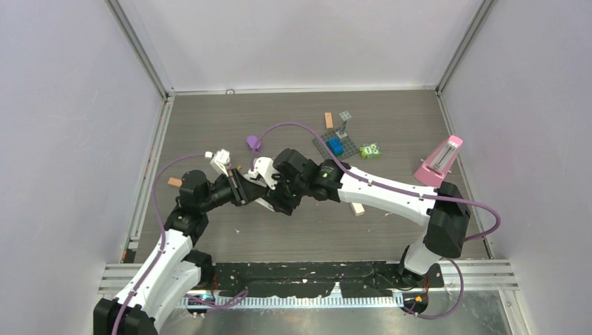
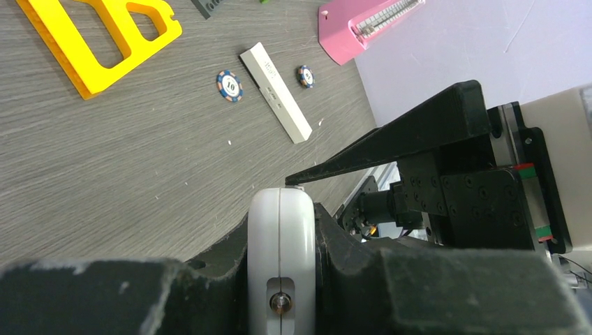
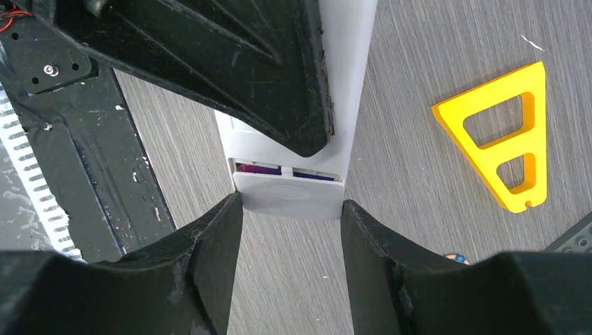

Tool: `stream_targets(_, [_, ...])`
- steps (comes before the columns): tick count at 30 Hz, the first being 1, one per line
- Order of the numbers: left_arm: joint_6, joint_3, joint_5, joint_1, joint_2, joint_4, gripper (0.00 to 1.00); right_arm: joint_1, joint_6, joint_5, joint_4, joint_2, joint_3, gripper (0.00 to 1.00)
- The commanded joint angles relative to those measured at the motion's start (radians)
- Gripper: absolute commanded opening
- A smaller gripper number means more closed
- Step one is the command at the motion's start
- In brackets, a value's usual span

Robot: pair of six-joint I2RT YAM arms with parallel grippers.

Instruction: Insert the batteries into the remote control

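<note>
Two batteries [image 3: 258, 168], one purple and one blue, show only as thin slivers in the gap above the nearly closed cover [image 3: 287, 197] of the white remote control [image 3: 352, 70]. Around that cover the right gripper [image 3: 290, 230] stands partly open, its fingertips pinching the cover's two sides. The left gripper [image 2: 280, 244] is clamped tight on the remote's body, above the table [image 2: 105, 174].

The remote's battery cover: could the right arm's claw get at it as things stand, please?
Probably yes: the battery cover sits between the fingertips of the right claw, and the left claw holds the remote further up, leaving that end free.
</note>
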Motion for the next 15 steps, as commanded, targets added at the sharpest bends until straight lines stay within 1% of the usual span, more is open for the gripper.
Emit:
stream_targets(1, [-0.008, 0.016, 0.061, -0.005, -0.030, 0.169, 0.00, 0.011, 0.006, -0.049, 0.016, 0.022, 0.048, 0.55])
stream_targets(5, [-0.023, 0.015, 0.058, -0.005, -0.031, 0.170, 0.00, 0.011, 0.010, -0.039, 0.005, 0.037, 0.064, 0.56])
stream_targets(11, [-0.116, 0.001, 0.011, -0.005, 0.022, 0.171, 0.00, 0.006, 0.074, 0.022, 0.028, 0.046, 0.058, 0.56])
stream_targets(15, [-0.146, -0.038, -0.054, -0.005, 0.049, 0.188, 0.00, 0.001, 0.141, 0.033, 0.078, 0.029, 0.002, 0.56])
